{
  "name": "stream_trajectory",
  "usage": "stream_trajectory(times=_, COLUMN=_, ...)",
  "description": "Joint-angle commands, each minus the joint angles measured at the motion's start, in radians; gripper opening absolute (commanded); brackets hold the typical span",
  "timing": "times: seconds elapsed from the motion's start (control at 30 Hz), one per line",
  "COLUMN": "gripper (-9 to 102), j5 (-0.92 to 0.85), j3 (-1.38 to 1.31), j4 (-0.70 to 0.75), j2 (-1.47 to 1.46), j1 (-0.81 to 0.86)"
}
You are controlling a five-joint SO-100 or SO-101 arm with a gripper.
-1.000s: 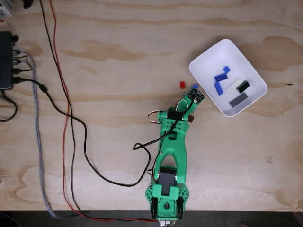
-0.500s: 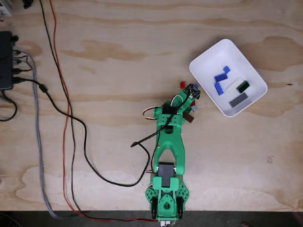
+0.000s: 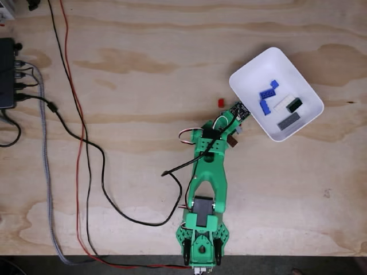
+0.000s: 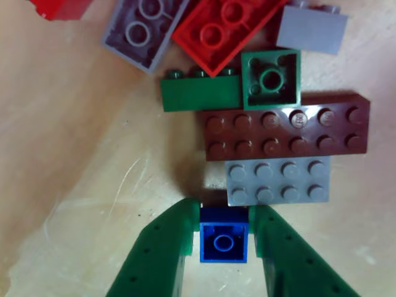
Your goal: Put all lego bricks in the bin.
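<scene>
Clamping a small blue brick (image 4: 223, 241) between its two green fingers (image 4: 162, 247), the gripper (image 3: 236, 116) sits just beside the near-left edge of the white bin (image 3: 248, 69) in the fixed view. Inside the bin lie about six bricks: three blue (image 3: 266, 93), one white (image 3: 283, 102), one dark green or black (image 3: 294, 104) and one grey (image 3: 288, 121). One red brick (image 3: 221, 102) rests alone on the wooden table (image 3: 143, 69), left of the gripper. Most of the table is bare apart from cables at the left. The other view shows eight more pieces crowded ahead of the fingers: a grey plate (image 4: 278, 180), a brown plate (image 4: 284, 127), two green (image 4: 201, 91), two red, and two greyish, several cut off at the top edge.
</scene>
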Motion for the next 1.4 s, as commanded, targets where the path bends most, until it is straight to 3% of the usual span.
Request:
stream_trajectory(times=0.0, gripper=0, j5=0.140, j3=-0.066, j4=0.124, j2=0.328, j1=0.011)
stream_trajectory(times=0.17, gripper=0, j5=0.153, j3=-0.318, j4=0.291, j2=0.575, j1=0.155)
stream_trajectory(times=0.37, gripper=0, j5=-0.055, j3=-0.316, j4=-0.038, j2=0.377, j1=0.529)
stream_trajectory(times=0.5, gripper=3, j5=-0.225, j3=-0.368, j4=-0.146, j2=0.107, j1=0.588)
stream_trajectory(times=0.67, gripper=26, j5=-0.291, j3=-0.499, j4=-0.147, j2=-0.075, j1=0.580)
stream_trajectory(times=0.83, gripper=39, j5=-0.247, j3=-0.417, j4=-0.055, j2=0.163, j1=0.480)
stream_trajectory(times=0.9, gripper=40, j5=-0.181, j3=-0.385, j4=-0.008, j2=0.318, j1=0.420)
stream_trajectory(times=1.0, gripper=37, j5=-0.144, j3=-0.333, j4=0.192, j2=0.520, j1=0.244)
stream_trajectory(times=1.13, gripper=33, j5=-0.176, j3=-0.245, j4=0.390, j2=0.466, j1=0.049)
stream_trajectory(times=1.37, gripper=29, j5=-0.316, j3=-0.219, j4=0.298, j2=0.003, j1=0.121)
